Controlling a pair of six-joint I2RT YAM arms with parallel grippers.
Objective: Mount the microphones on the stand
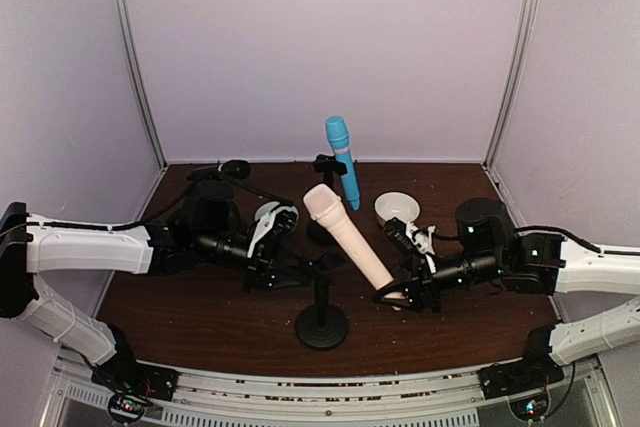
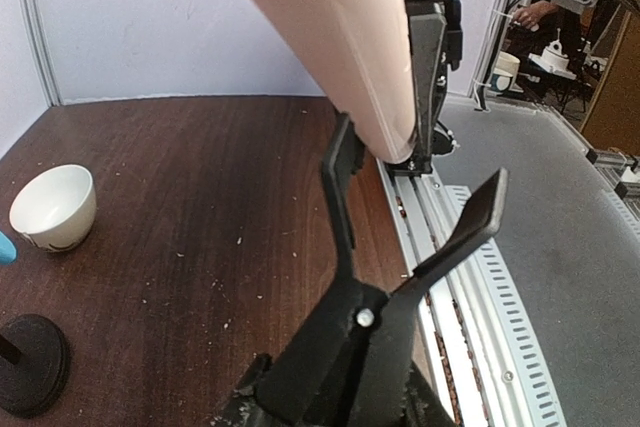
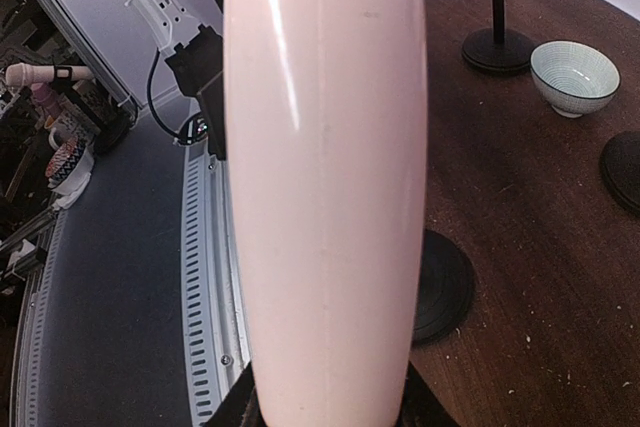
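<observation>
Your work surface is a dark brown wooden table [image 1: 200, 317], dusted with pale specks, with a perforated metal rail [image 1: 330, 407] along its near edge. Plain lavender-white walls [image 1: 320, 47] enclose it on three sides.

Reference point: the front stand [image 1: 322, 325], a black post on a round base near the table's front centre.

The cream microphone [image 1: 345, 242] is a smooth, glossy stick of pale pinkish beige, widest at its head. It hangs tilted in the air just above and to the right of the front stand, head up and away from you, and is not seated. Your right gripper [image 1: 398, 295] pinches its lower end, to the right of the stand.

Your left gripper [image 1: 303, 272] comes in from the left of the stand and is closed on the tail of the stand's clip [image 2: 350, 342]. The clip's two arms stand spread in a V, with the cream microphone's butt off to the right of them.

The blue microphone [image 1: 342, 157] stands well behind the front stand, head up and leaning slightly. A white bowl [image 1: 397, 208] sits behind and to the right.
</observation>
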